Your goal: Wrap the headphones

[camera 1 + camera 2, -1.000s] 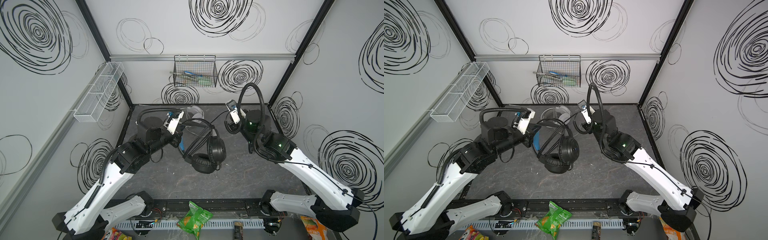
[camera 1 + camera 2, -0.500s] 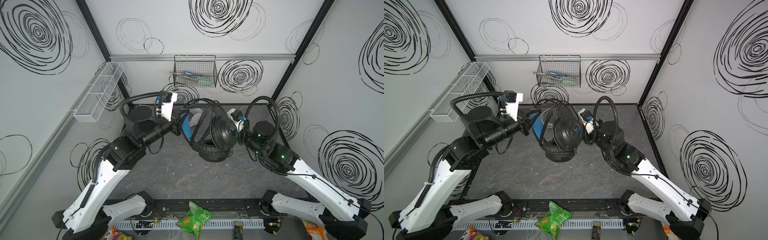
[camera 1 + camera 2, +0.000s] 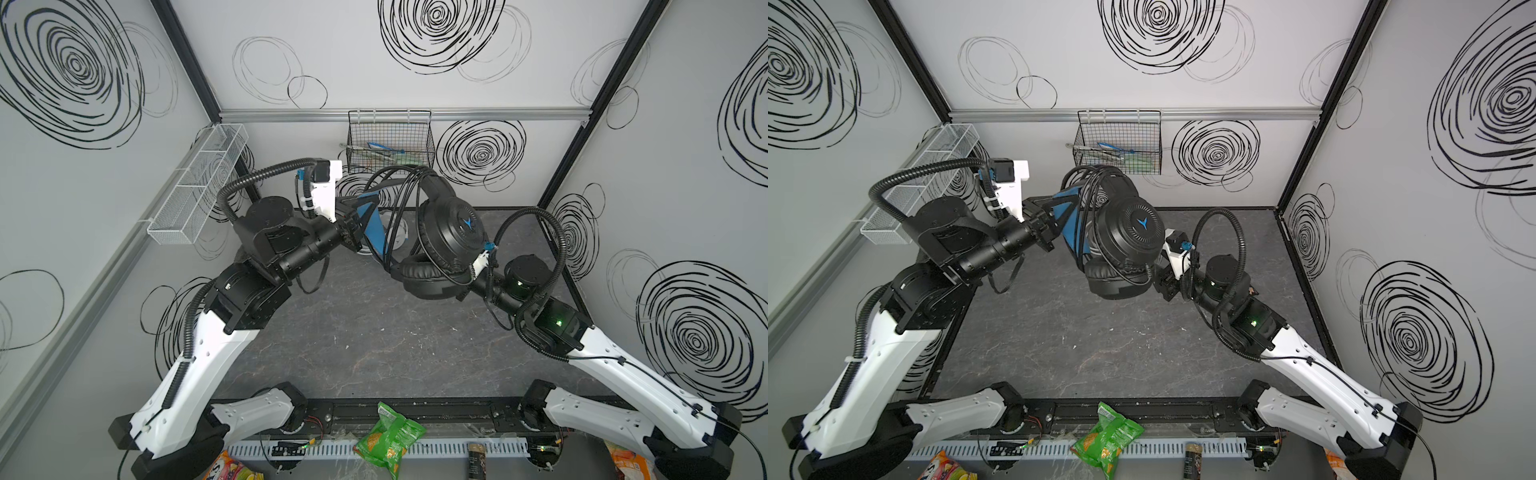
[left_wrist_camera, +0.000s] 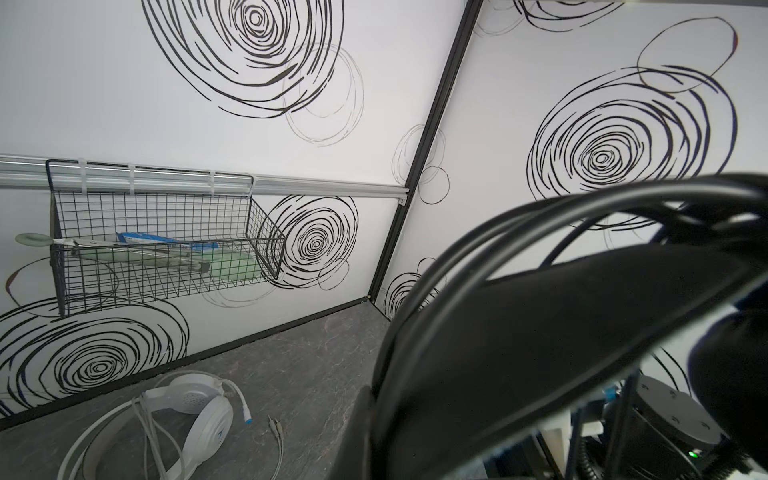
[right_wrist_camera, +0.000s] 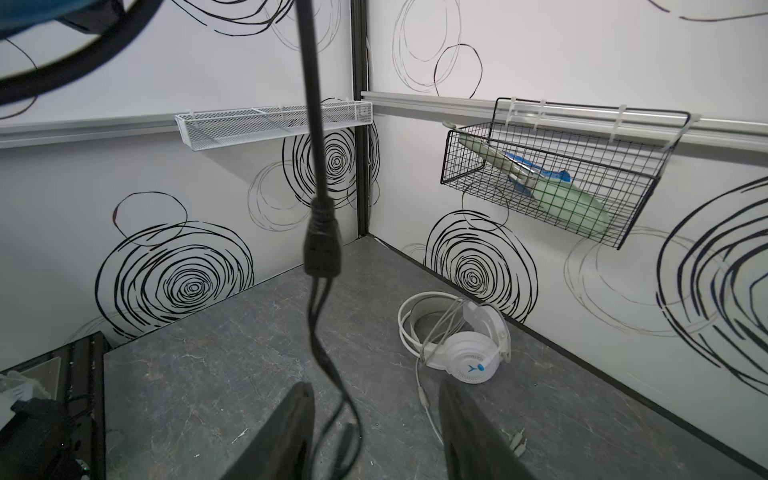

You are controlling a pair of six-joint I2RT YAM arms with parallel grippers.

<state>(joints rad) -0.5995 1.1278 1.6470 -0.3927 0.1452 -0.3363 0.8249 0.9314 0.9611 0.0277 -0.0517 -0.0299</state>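
The black headphones (image 3: 451, 226) (image 3: 1129, 230) with blue accents hang in the air over the back of the table, their black cable looped several times over the headband. My left gripper (image 3: 352, 230) (image 3: 1049, 226) is shut on the blue padded band. My right gripper (image 5: 374, 388) (image 3: 1160, 282) sits just below and right of the lower earcup, open. The cable's splitter (image 5: 323, 249) and thin leads dangle loosely between its fingers. The white headphones (image 5: 461, 345) (image 4: 187, 419) lie on the table by the back wall with their white cable around them.
A black wire basket (image 3: 390, 143) with tools hangs on the back wall. A white mesh tray (image 3: 195, 187) is fixed to the left wall. Snack bags (image 3: 388, 436) lie along the front rail.
The left arm has raised the black headphones higher and toward the back. The right gripper has come from the back down beside the lower earcup, and its jaws have opened.
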